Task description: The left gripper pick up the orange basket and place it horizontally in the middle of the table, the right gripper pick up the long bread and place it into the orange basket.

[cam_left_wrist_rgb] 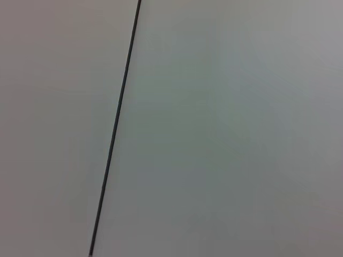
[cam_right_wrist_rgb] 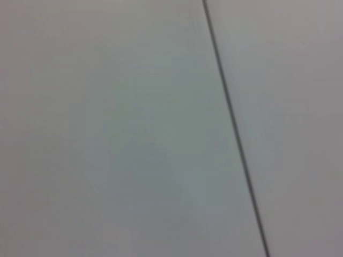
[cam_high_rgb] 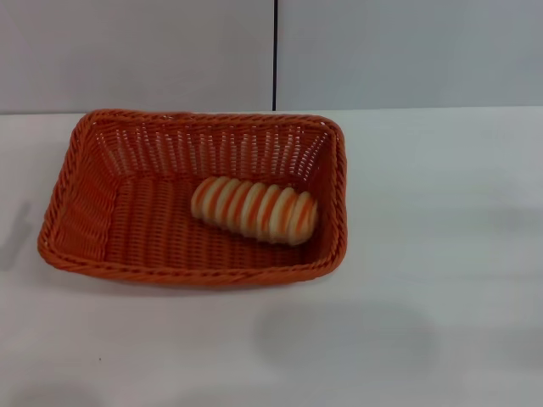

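Note:
In the head view the orange basket (cam_high_rgb: 93, 199) lies lengthwise across the white table (cam_high_rgb: 424, 280), a little left of centre. The long bread (cam_high_rgb: 254, 209), cream with orange-brown stripes, rests inside it on the basket floor toward its right end, slightly slanted. Neither the left gripper nor the right gripper shows in any view. Both wrist views hold only a plain grey wall with a thin dark seam (cam_left_wrist_rgb: 115, 128) (cam_right_wrist_rgb: 236, 134).
A grey wall with a vertical dark seam (cam_high_rgb: 275, 55) stands behind the table's far edge. Faint shadows lie on the tabletop in front of the basket (cam_high_rgb: 339, 335) and at the left edge (cam_high_rgb: 15, 237).

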### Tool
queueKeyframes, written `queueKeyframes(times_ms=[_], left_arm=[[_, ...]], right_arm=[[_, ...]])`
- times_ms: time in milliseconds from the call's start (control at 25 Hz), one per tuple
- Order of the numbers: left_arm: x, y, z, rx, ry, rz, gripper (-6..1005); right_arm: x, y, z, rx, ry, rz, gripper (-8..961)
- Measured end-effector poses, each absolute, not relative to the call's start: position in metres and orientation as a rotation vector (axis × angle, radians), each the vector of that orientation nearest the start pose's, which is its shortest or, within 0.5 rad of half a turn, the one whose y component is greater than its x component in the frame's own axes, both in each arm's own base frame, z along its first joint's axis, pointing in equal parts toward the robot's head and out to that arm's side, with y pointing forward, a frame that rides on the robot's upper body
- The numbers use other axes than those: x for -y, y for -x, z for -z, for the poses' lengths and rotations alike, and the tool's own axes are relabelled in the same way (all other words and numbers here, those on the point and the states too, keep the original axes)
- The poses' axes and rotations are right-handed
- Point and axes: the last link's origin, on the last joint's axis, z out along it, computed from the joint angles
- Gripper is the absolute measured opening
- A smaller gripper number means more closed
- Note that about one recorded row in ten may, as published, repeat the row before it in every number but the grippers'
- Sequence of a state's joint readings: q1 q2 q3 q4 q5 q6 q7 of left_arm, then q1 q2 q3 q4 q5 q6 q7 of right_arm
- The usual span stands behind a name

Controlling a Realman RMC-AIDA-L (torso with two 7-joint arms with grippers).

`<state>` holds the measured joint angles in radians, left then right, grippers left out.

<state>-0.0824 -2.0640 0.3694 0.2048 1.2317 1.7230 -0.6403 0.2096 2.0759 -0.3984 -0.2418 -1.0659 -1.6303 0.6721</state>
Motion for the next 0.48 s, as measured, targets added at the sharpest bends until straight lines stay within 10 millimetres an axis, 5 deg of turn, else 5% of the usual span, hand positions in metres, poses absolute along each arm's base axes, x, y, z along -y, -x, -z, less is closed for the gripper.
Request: queueKeyframes(times_ms=[480], left_arm=[[-0.1792,0.3762,-0.0525,0.458,1.419,0.949,750]], right_arm=[[-0.2524,-0.362,-0.0727,-0.483,1.403,-1.06,768]])
